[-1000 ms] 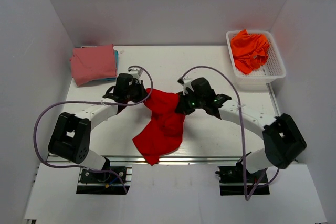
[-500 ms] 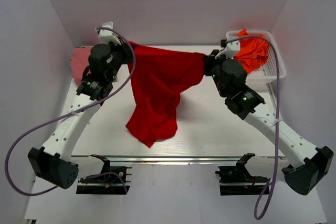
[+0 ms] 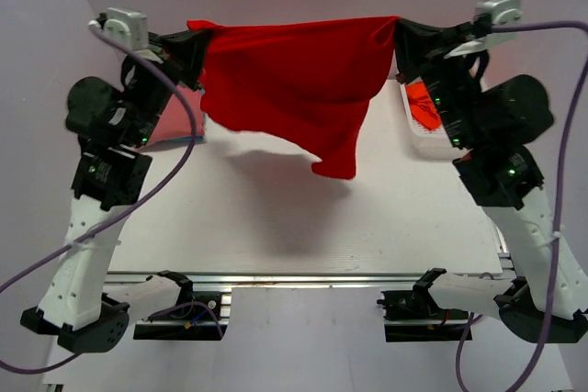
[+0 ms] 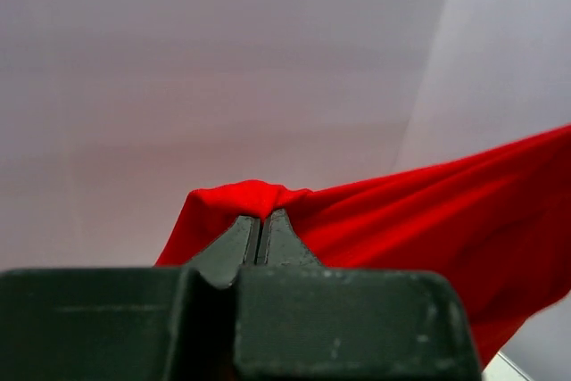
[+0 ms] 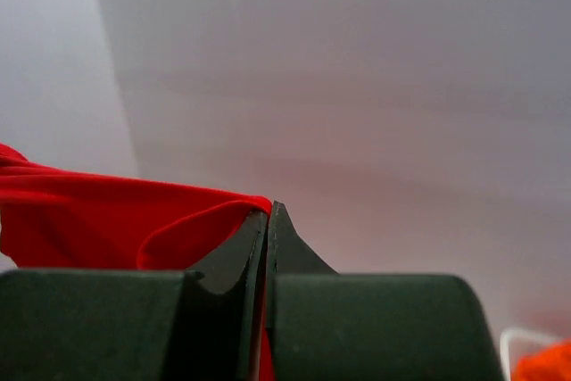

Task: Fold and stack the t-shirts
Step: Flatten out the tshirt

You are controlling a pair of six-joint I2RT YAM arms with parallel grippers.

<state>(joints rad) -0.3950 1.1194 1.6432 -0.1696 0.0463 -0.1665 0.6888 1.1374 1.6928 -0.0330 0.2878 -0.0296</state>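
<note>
Both arms are reared up tall and reaching toward the back wall, elbows lifted well clear of the worktop (image 3: 276, 227). The left gripper (image 3: 200, 41) sits high at the top left, clamped tight on one corner of the red t-shirt (image 3: 294, 71). Over on the other side the right gripper (image 3: 401, 32) is at matching height, pinched closed on the opposite corner.

Between them the shirt's top edge is pulled almost straight, with just a slight sag in the middle. The cloth hangs free in the air, tapering to a point right of centre, its shadow spread on the worktop below.

From the left wrist camera the fingertips (image 4: 241, 234) are pressed together with red fabric bunched right at them and streaming off to the right. The right wrist camera shows the same grip, its fingertips (image 5: 290, 243) closed with the red cloth running off to the left.

Behind the right arm, an orange t-shirt (image 3: 423, 109) lies in the white basket (image 3: 423, 147), mostly hidden. By the left arm, part of a pink t-shirt (image 3: 176, 128) lies at the worktop's far left.
</note>
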